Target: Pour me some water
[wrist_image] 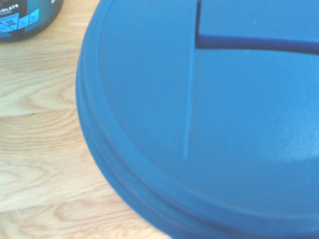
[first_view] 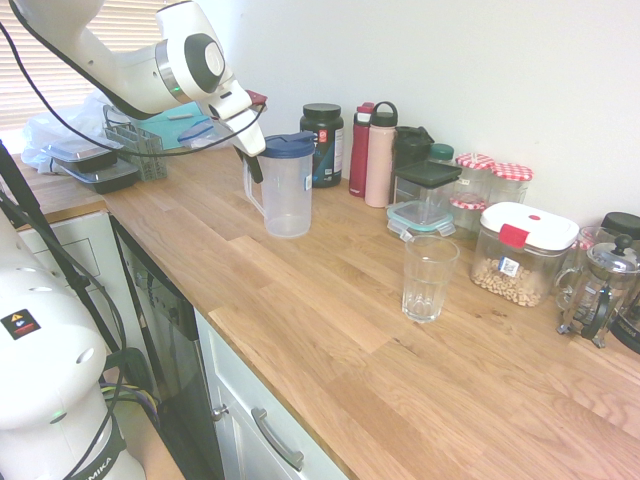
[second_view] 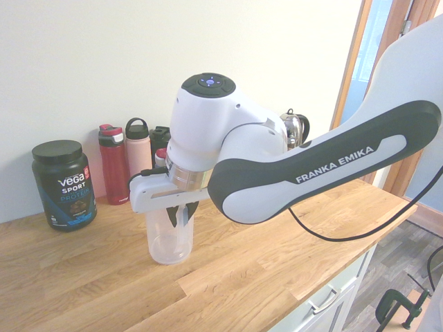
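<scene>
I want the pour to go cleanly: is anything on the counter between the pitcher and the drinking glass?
Nothing visible. Bare wooden counter lies between the blue-lidded pitcher and the empty glass; the containers stand behind, along the wall.

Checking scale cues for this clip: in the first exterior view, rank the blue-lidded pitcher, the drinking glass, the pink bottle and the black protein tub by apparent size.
1. Blue-lidded pitcher, clearly largest.
2. Pink bottle, tall and slim.
3. Drinking glass and black protein tub look about alike; the glass stands nearer the camera, so I would not rank them.
</scene>
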